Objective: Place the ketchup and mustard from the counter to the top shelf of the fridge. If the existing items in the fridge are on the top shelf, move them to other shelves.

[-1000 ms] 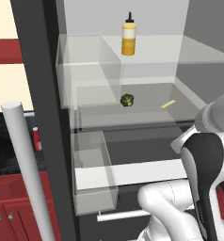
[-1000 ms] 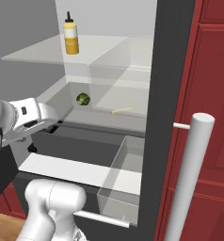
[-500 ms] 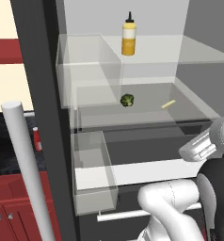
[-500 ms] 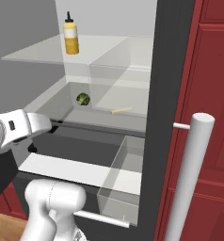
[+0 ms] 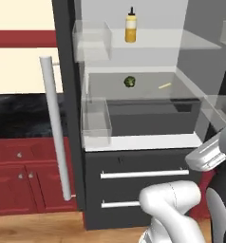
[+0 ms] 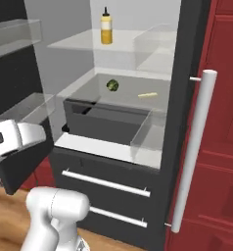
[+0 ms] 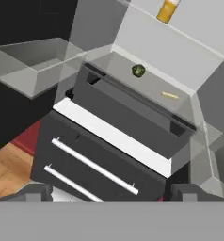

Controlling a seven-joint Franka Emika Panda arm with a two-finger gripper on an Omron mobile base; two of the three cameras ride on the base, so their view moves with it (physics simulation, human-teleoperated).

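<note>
The mustard (image 5: 130,28) (image 6: 106,28) (image 7: 167,10), a yellow-orange bottle with a dark cap, stands upright on the fridge's top shelf (image 5: 155,40) (image 6: 79,43). One shelf lower lie a small green item (image 5: 129,81) (image 6: 112,86) (image 7: 138,70) and a thin yellow stick (image 5: 164,86) (image 6: 147,95) (image 7: 170,96). My gripper (image 7: 112,192) is open with nothing between its fingers; it hangs well back from the fridge, raised and looking down at the drawers. The ketchup is out of view.
Clear door bins (image 5: 96,124) (image 6: 147,135) (image 7: 29,66) flank the open fridge. Two dark drawers with white handles (image 5: 143,174) (image 6: 106,184) sit below. A long white door handle (image 5: 55,128) (image 6: 194,147), red cabinets (image 5: 24,171) and a dark counter (image 5: 20,114) stand nearby.
The whole picture has shifted: the base has backed away from the fridge, so the drawers and floor now show. The arm has kept nearly the same pose. The gripper stays open.
</note>
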